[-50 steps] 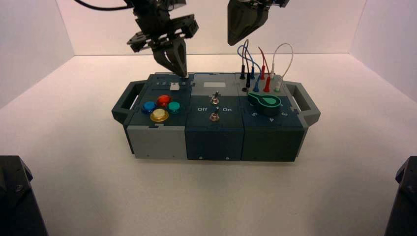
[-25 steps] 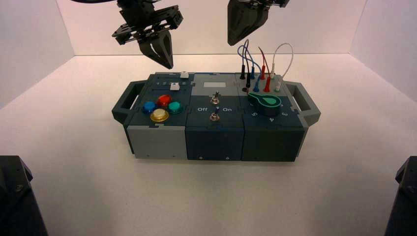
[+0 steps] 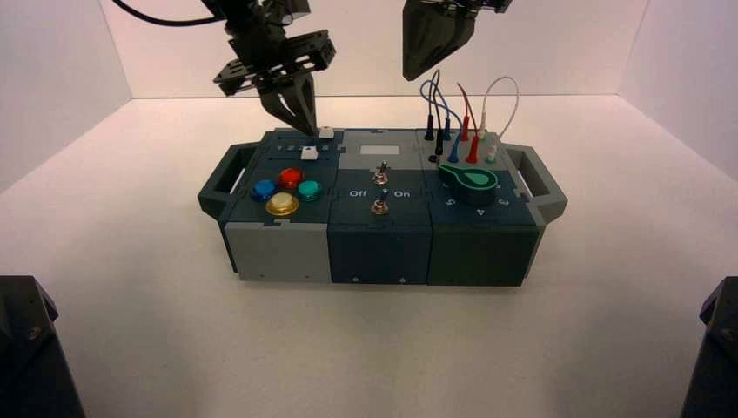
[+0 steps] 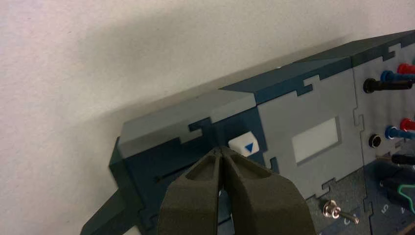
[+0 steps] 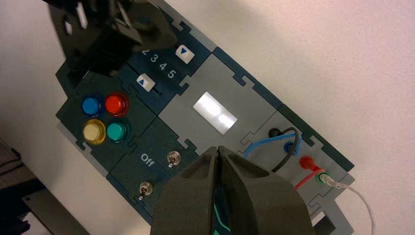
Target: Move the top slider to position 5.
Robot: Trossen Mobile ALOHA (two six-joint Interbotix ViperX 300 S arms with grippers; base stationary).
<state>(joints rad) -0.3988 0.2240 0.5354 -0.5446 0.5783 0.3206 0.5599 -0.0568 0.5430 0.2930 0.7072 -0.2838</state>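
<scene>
Pale table (image 3: 374,348) — left end effector (image 3: 312,132) (closed, empty) lifted off, now back beside top slider (image 3: 326,133), already by the 5 (image 5: 171,74) — final nudge at most; right end effector (image 3: 411,77) parked above box (image 3: 379,252).

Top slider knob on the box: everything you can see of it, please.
The small white square slider knob looks like plastic, with a blue triangle on its top face. It sits upright at the far edge of the dark blue panel on the box's left, at the slot's end towards the grey middle panel, in line with the white printed 5. The slot runs away from it, bare. The left arm's black claw is right beside it, shut; whether they touch, I can't tell.
</scene>
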